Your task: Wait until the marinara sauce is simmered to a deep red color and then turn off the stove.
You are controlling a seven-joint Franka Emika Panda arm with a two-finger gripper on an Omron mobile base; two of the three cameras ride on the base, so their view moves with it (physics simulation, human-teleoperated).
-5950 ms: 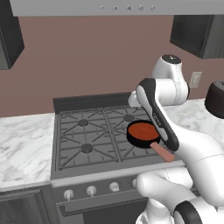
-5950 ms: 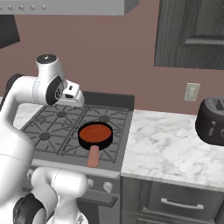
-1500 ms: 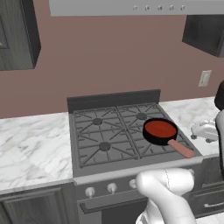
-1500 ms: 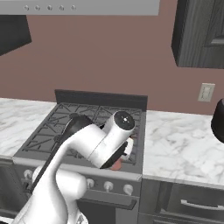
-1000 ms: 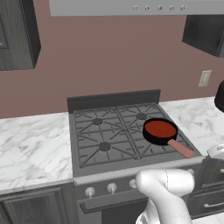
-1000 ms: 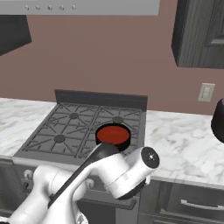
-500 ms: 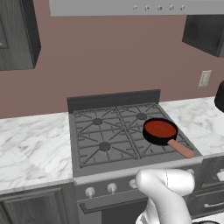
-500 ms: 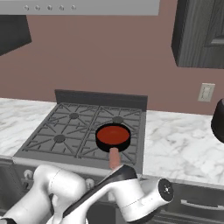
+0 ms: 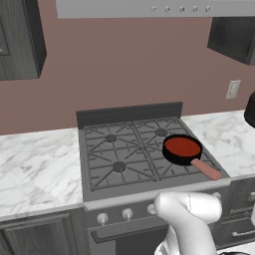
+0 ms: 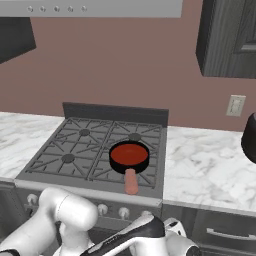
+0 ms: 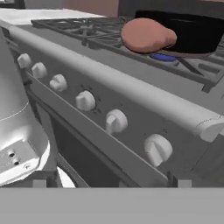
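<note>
From the left base view, your marinara sauce [image 9: 182,146] sits deep red on the stove's [image 9: 130,149] front-right burner. The right base view agrees. In the hand view, jaws wide and empty, reach for the knob [image 11: 157,149] nearest the pan handle [image 11: 146,35]; judge which controls the lit burner.

Left base view: looks forward and down on the stove [image 9: 130,149] from behind, offset left; the frying pan [image 9: 182,149] sits at 3 o'clock of the cooktop, handle toward 5.

Right base view: same stove [image 10: 95,150] from the same side, offset right; pan [image 10: 129,156] near centre, handle toward 6 o'clock.

Hand view: low and very near the stove front, rolled; the knobs [image 11: 157,148] run from 10 to 4 o'clock, pan handle [image 11: 146,36] at 12.

All three share the stove and pan.
</note>
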